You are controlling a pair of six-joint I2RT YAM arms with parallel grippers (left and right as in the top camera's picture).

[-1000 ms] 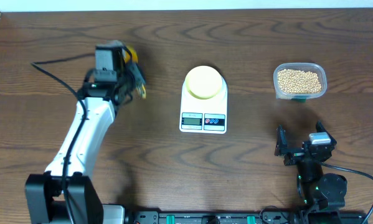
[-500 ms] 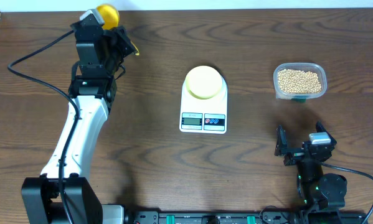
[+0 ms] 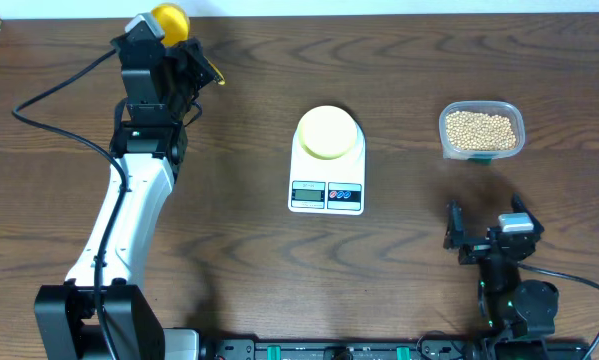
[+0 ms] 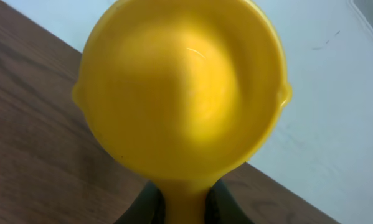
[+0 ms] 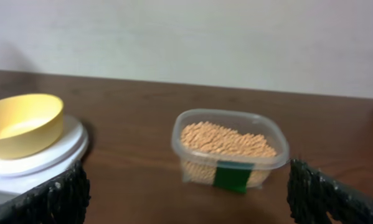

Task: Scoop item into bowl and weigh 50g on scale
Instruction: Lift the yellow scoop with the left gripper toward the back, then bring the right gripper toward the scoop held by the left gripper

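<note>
1. Beans [image 5: 226,138]: all of them sit in the clear tub [image 3: 447,140] at the far right of the table. I see none in the bowl and none loose on the wood.
2. Bowl [image 3: 327,131]: pale yellow and empty, resting on the platform of the scale [image 3: 326,195] at mid-table, so that placement looks done. The scale's display is too small to read.
3. Scoop [image 4: 180,87]: yellow, cup empty, held up off the table at the far left corner. The left gripper [image 4: 185,208] is clenched on its handle just below the cup.
4. Right gripper [image 3: 486,228]: jaws spread wide and grasping nothing. It is low by the near edge on the right, facing the tub and bowl and apart from both.
5. Progress, as I judge it: early. The tool is in hand, but no scooping has happened.
6. Left to do:
   - carry the scoop across to the tub, which is well apart on the other side of the scale
   - dig out beans and tip them into the bowl
   - add or trim until the scale shows the target weight
</note>
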